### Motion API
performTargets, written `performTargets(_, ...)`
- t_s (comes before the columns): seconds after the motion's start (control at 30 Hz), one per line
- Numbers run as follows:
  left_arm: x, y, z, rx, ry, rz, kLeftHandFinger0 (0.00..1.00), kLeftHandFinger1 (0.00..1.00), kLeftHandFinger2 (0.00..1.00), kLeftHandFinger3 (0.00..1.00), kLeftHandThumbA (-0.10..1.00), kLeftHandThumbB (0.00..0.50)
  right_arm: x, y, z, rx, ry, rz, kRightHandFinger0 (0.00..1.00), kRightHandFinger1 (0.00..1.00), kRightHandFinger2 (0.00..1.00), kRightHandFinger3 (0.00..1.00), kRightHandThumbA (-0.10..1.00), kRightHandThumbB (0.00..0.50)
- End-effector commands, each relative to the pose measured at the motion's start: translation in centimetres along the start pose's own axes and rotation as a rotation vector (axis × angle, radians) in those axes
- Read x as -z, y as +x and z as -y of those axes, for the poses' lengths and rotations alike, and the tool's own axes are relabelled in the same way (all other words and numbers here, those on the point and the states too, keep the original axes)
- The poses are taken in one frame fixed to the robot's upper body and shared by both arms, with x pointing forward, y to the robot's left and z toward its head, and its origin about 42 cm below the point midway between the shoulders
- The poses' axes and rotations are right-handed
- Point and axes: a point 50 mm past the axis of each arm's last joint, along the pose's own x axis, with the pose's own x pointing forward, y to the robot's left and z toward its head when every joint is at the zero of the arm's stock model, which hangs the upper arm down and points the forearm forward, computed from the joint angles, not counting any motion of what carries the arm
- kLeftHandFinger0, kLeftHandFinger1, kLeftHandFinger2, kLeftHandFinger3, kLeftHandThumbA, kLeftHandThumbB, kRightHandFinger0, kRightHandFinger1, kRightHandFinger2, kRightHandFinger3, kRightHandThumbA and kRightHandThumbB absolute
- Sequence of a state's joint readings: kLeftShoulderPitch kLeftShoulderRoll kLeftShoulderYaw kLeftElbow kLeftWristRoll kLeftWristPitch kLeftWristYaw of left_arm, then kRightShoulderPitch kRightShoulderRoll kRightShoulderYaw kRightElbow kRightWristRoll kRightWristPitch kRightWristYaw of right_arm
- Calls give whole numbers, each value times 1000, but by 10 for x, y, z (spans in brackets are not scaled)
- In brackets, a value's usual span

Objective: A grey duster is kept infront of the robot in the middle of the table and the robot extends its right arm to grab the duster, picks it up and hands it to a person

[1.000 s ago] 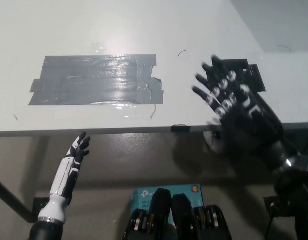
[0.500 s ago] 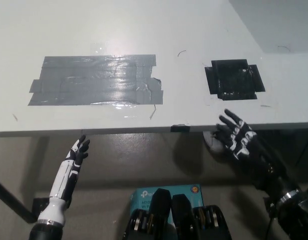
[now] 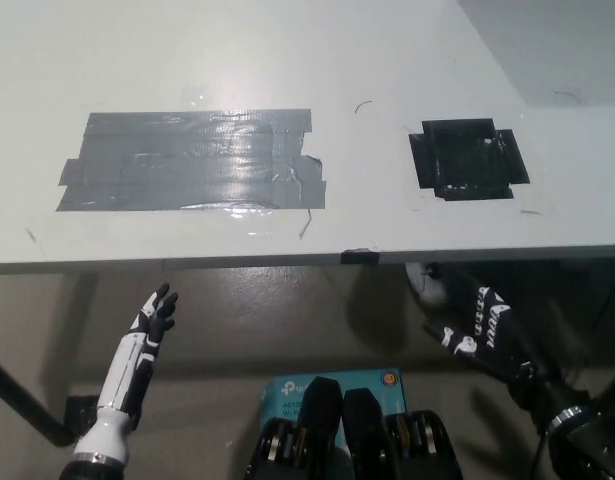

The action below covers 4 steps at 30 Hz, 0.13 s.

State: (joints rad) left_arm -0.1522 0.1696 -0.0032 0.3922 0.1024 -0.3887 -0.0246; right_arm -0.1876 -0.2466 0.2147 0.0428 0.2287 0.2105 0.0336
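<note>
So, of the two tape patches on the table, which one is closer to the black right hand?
The small black tape patch, toward the table's right end; the right hand hangs below the edge there. The large grey patch lies further left.

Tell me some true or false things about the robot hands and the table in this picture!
1. The black right robot hand is holding a duster. False: it holds nothing, fingers apart, below the table edge.
2. A big patch of grey tape is stuck on the table. True.
3. The white left robot hand is resting on top of the table. False: it hangs below the table's front edge, at the lower left.
4. A black taped square sits on the table to the right of the grey tape. True.
5. A duster lies in the middle of the table. False: no duster shows anywhere.
</note>
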Motion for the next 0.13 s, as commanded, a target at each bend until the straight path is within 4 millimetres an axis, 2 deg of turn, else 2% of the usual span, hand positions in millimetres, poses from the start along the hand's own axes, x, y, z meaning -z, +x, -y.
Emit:
performTargets(0.0, -14, -6, -4, 4, 65, 79, 1000, 1000, 1000, 1000, 1000, 329, -13, -6, 3, 62, -378, 241, 1000, 1000, 1000, 1000, 1000, 432)
performTargets(0.1, -12, -9, -3, -1, 72, 80, 1000, 1000, 1000, 1000, 1000, 334, -13, -7, 1, 60, -382, 241, 1000, 1000, 1000, 1000, 1000, 408)
